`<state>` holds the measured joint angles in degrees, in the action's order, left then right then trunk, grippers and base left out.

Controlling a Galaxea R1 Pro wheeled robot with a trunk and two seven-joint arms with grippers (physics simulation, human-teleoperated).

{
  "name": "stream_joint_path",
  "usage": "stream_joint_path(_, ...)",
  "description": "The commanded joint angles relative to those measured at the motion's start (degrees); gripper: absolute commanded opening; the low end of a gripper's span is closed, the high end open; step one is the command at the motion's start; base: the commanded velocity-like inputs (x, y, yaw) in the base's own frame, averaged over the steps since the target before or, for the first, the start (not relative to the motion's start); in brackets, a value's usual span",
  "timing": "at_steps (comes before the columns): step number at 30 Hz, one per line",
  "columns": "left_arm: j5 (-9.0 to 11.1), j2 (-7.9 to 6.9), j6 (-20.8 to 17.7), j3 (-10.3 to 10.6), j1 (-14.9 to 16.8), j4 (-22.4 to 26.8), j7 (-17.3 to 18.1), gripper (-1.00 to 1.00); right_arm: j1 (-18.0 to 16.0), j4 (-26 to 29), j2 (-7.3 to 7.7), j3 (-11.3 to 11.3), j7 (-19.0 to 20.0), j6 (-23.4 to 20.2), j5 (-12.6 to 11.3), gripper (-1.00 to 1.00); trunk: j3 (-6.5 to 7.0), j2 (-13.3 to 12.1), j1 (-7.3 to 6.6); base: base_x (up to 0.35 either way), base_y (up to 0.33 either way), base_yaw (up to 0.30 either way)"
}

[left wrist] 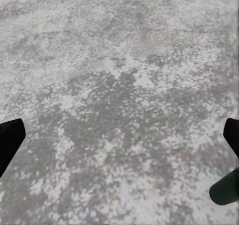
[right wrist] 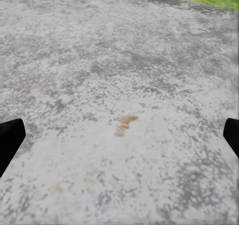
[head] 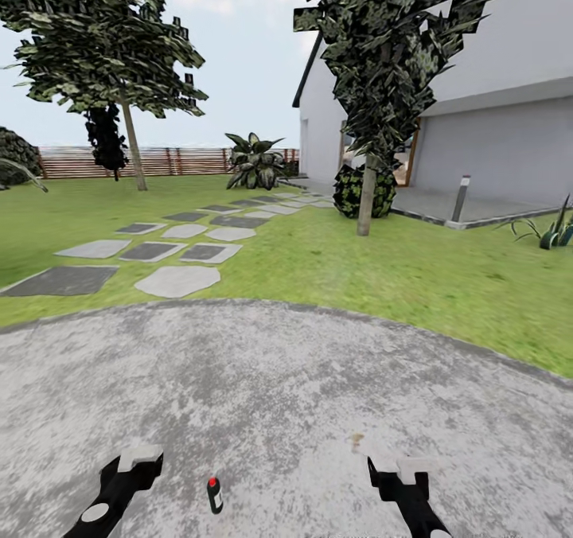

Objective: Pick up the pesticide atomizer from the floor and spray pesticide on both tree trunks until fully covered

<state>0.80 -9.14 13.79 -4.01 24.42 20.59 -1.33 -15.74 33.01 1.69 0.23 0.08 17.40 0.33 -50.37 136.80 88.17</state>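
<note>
Left gripper [head: 140, 460]: I hold it low over the grey paving, empty; in its wrist view the finger tips sit at opposite edges of the frame, so the jaws stand wide apart, ready to straddle something.
Right gripper [head: 400, 468]: also low and empty, fingers spread just as wide, over a small brownish stain [right wrist: 124, 123] on the paving.
Atomizer [head: 215, 495]: stands on the paved circle [head: 286, 379] between my two grippers, nearer the left one; a small dark bottle with a red cap.
Atomizer axis: long axis runs vertically, cap end at the top.
Lawn [head: 414, 267]: begins past the paving's curved edge.
Right tree [head: 366, 196]: trunk upright on the grass, near the house.
Left tree [head: 134, 152]: farther off, by the fence [head: 183, 161].
</note>
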Motion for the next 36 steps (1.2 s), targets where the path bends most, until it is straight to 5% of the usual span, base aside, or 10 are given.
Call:
stream_joint_path(1, 0.1, 0.0, 0.2, 0.0, 0.0, 0.0, -0.1, 1.0, 0.0, -0.1, 0.01, 0.0, 0.0, 0.2, 0.0, 1.0, -0.1, 0.0, -0.01, 0.0, 0.0, -0.206)
stream_joint_path(36, -0.1, 0.0, 0.2, 0.0, 0.0, 0.0, 0.0, 1.0, 0.0, 0.0, -0.02, 0.0, 0.0, 0.2, 0.0, 1.0, -0.92, 0.0, -0.01, -0.05, 0.058, -0.083)
